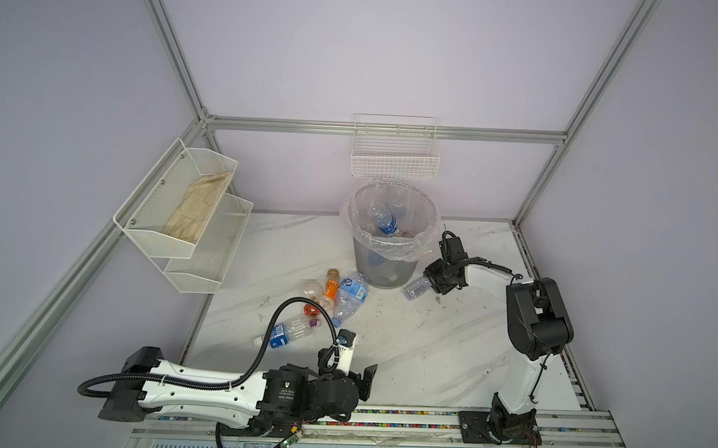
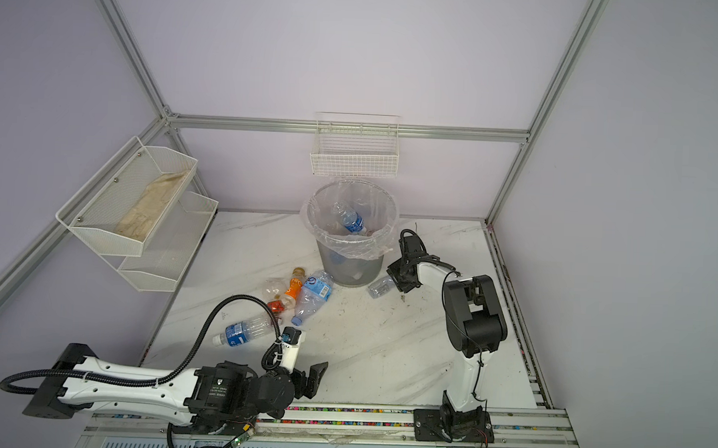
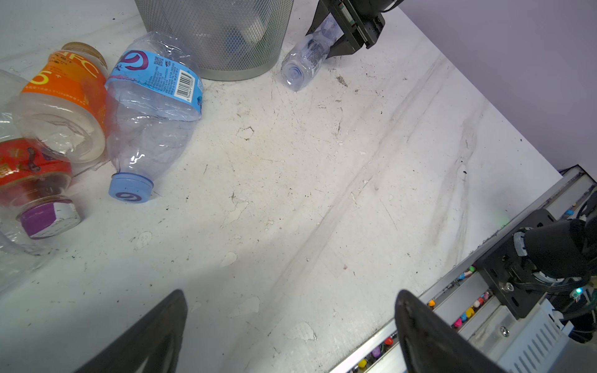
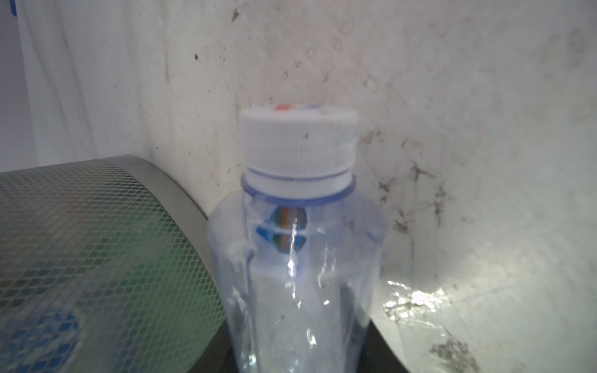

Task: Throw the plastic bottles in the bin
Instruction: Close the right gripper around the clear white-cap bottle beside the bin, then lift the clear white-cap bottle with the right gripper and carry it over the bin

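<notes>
The grey mesh bin (image 1: 382, 272) (image 2: 349, 270) (image 3: 223, 32) (image 4: 80, 242) stands at the back of the table, lined in clear plastic, with a blue-label bottle (image 1: 384, 222) inside. A clear white-capped bottle (image 1: 416, 288) (image 2: 380, 286) (image 3: 305, 61) (image 4: 300, 226) lies right of the bin's foot, and my right gripper (image 1: 431, 284) (image 2: 396, 281) (image 4: 297, 342) is closing on its body. Left of the bin lie a crushed blue-label bottle (image 1: 348, 295) (image 3: 151, 113), an orange-label one (image 1: 331, 288), a red-label one (image 1: 312, 310) and another blue-label one (image 1: 288, 334). My left gripper (image 1: 363, 383) (image 3: 290, 310) hangs open near the front edge, with nothing between its fingers.
White mesh baskets (image 1: 183, 209) hang on the left wall, the upper one holding a cloth. A white wire basket (image 1: 395, 151) hangs on the back wall above the bin. The arms' metal rail (image 1: 423, 419) runs along the front edge.
</notes>
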`<act>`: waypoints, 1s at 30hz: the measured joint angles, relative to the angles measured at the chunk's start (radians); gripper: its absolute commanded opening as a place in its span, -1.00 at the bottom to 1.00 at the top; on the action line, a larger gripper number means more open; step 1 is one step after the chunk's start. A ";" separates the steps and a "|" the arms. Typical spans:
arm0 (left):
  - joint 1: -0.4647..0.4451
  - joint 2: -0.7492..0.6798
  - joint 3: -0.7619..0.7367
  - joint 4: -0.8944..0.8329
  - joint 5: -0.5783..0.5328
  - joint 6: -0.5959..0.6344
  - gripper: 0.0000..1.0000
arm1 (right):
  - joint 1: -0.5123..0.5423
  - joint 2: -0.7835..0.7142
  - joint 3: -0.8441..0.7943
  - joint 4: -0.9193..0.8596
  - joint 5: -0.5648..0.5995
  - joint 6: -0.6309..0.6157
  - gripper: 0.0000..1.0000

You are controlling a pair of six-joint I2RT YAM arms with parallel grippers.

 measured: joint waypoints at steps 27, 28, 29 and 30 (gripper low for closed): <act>-0.006 -0.024 -0.010 -0.001 -0.036 0.019 0.97 | -0.051 -1.035 0.123 0.097 0.286 -0.229 -1.00; -0.006 -0.024 -0.009 -0.001 -0.037 0.022 0.97 | -0.051 -1.016 0.187 0.107 0.267 -0.269 -1.00; -0.006 -0.025 -0.009 -0.001 -0.039 0.025 0.97 | -0.051 -1.000 0.230 0.113 0.244 -0.301 -1.00; -0.006 -0.026 -0.009 -0.001 -0.042 0.031 0.97 | -0.051 -0.976 0.285 0.117 0.201 -0.343 -1.00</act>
